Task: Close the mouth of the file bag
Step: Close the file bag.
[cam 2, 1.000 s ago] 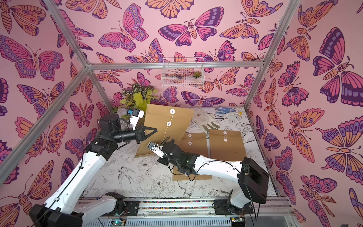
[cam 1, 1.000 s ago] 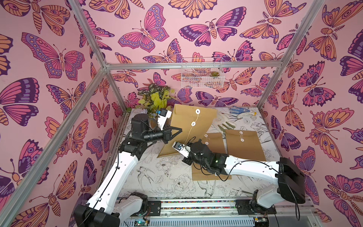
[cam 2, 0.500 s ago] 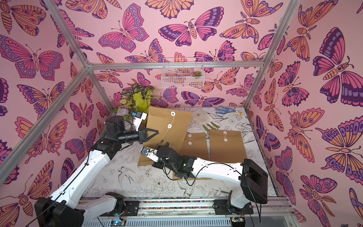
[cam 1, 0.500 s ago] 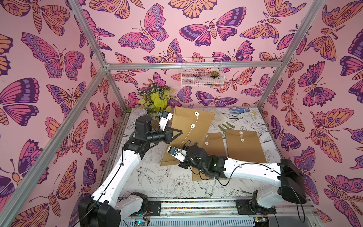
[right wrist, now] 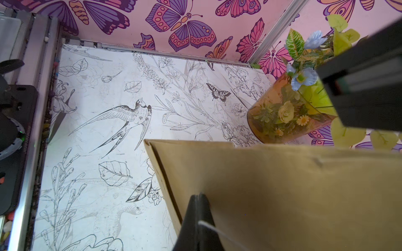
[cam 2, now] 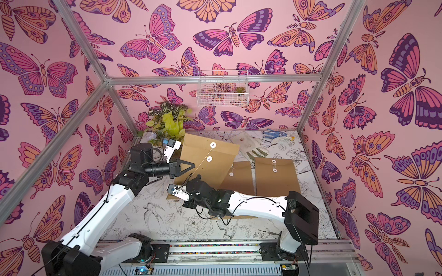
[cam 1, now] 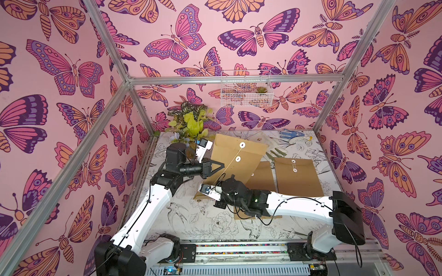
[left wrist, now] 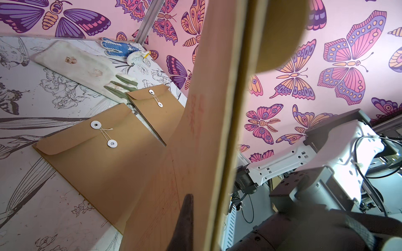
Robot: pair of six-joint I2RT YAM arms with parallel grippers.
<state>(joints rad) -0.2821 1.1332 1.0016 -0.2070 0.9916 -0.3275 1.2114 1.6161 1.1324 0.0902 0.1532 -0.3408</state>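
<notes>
Left gripper [cam 1: 222,165] is clamped shut on the left edge of the file bag [cam 1: 239,172], which is tilted up at back-left. Right gripper [right wrist: 198,197] is pinched tight on its string [cam 2: 199,164] (pulled taut). A vase [right wrist: 282,121] of flowers sits just behind it, and the wire basket [cam 1: 246,98] holds a succulent [cam 1: 260,90]. There's bare table [cam 1: 191,215] in front.

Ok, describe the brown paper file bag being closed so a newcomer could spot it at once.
Start at the leafy green plant in the table's far-left corner; the brown kraft-paper file bag stands right beside it. Unlike the two flat brown envelopes nearby with wound strings, it tilts up off the table, pinched by the left gripper, its white string running taut to the right gripper.
</notes>
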